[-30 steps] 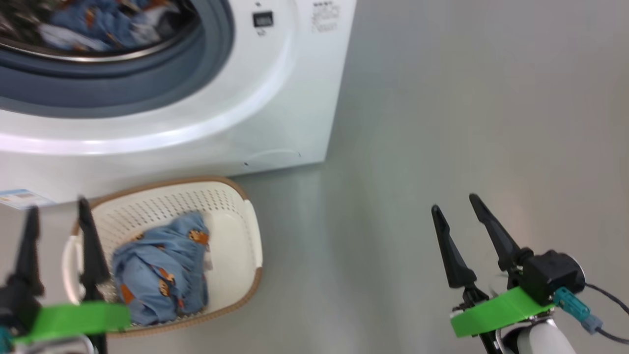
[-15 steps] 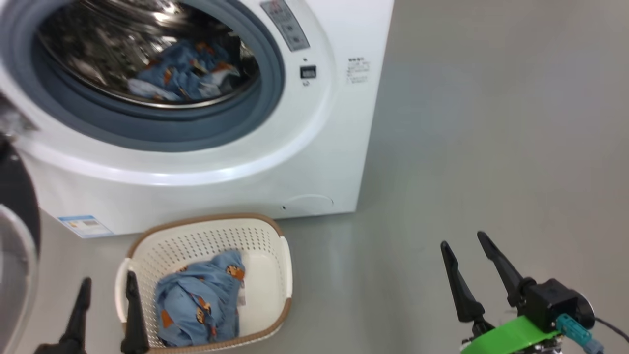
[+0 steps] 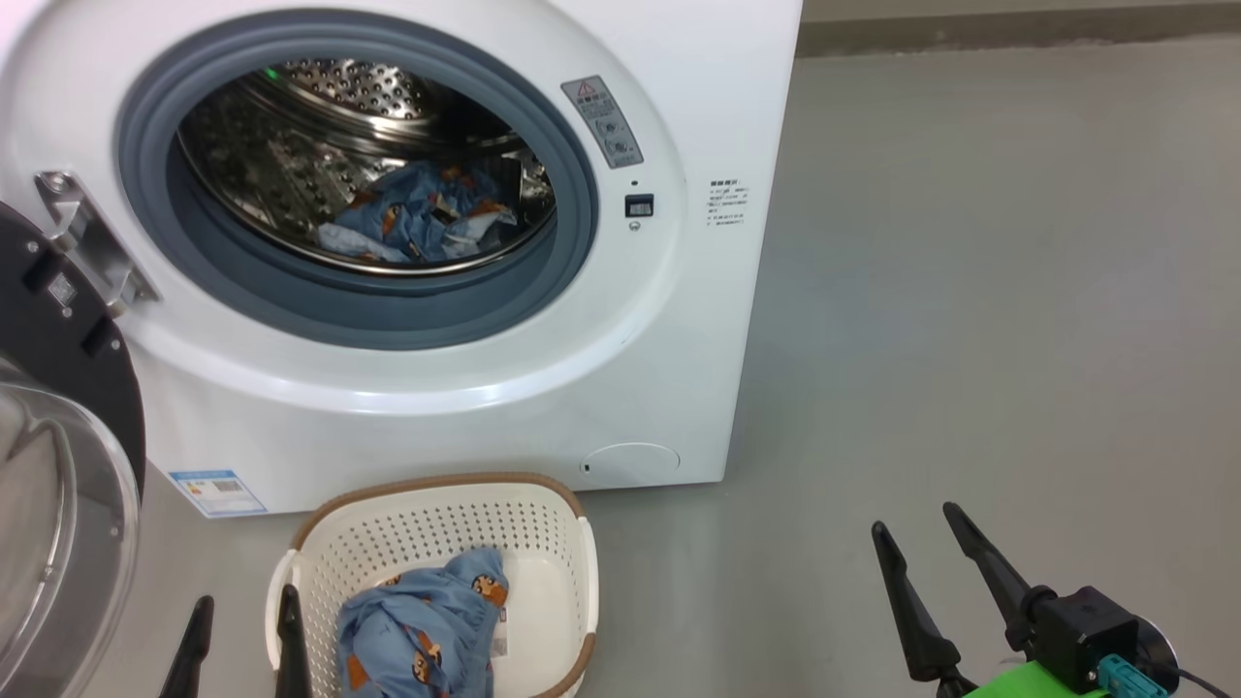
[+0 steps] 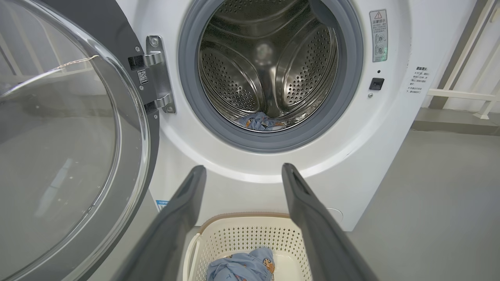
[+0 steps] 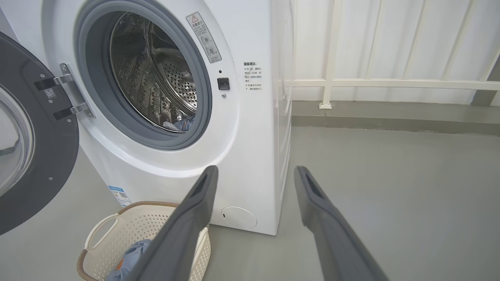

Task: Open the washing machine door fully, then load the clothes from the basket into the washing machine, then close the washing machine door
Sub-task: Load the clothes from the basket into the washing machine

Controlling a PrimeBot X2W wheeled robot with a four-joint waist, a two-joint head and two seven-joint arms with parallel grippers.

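Left gripper (image 3: pixel 245 596) hovers at the left edge of the basket (image 3: pixel 436 482), right gripper (image 3: pixel 913 518) well to its right, both with jaws spread, empty. Clothes (image 3: pixel 427 630) lie in the basket and inside the washing machine (image 3: pixel 737 97) behind it, its door (image 3: pixel 58 320) swung open.

The grey floor (image 3: pixel 970 291) bears the washing machine (image 3: pixel 465 427), the basket (image 3: pixel 436 528) just in front.

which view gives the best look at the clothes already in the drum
The head view: it looks down into the drum, so the whole blue pile of clothes is in sight. The left wrist view catches a small part above the grey door seal; the right wrist view gives a sliver at the drum's lower edge.
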